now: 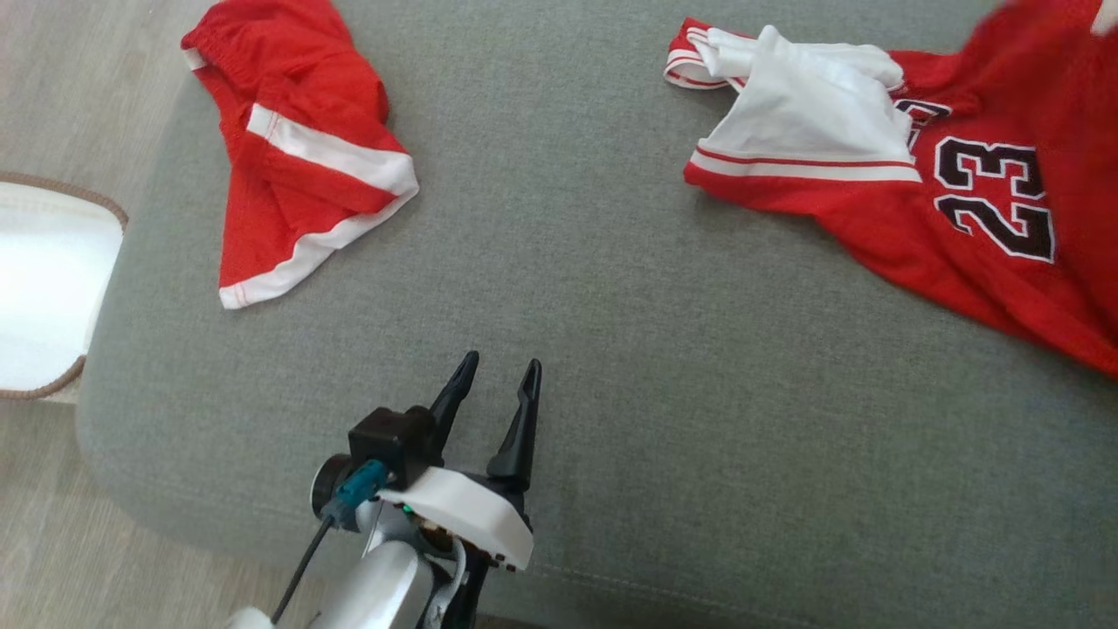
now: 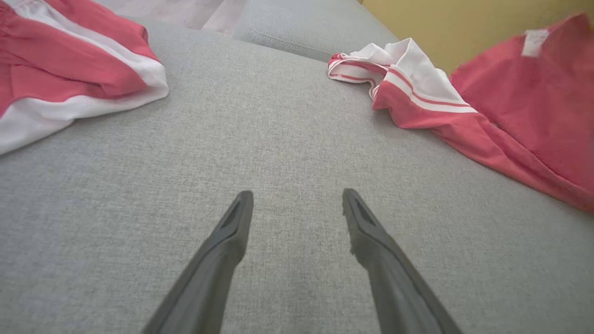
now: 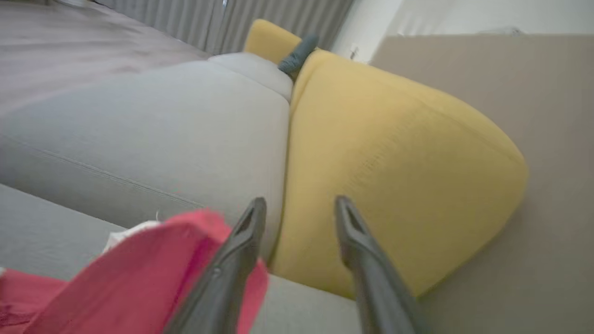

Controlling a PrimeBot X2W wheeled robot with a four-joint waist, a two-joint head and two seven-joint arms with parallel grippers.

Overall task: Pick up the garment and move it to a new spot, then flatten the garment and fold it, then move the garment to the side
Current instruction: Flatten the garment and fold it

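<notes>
A red basketball jersey [image 1: 873,229] with "23" and white trim lies crumpled at the right of the grey sofa seat [image 1: 611,349]. Its far right part stands raised and blurred [image 2: 519,102]. A fold of that red cloth [image 3: 148,273] hangs against the outer side of my right gripper's left finger. My right gripper [image 3: 300,201] is open with nothing between its fingers. Red shorts [image 1: 297,157] with white stripes lie at the seat's back left. My left gripper [image 1: 502,362] hovers open above the seat's front middle, apart from both garments.
A yellow cushion [image 3: 394,162] leans at the sofa's back, behind the jersey. A white rug or basket with a brown rim [image 1: 44,288] sits on the pale wood floor, left of the sofa. Bare grey fabric [image 2: 287,139] stretches between the two garments.
</notes>
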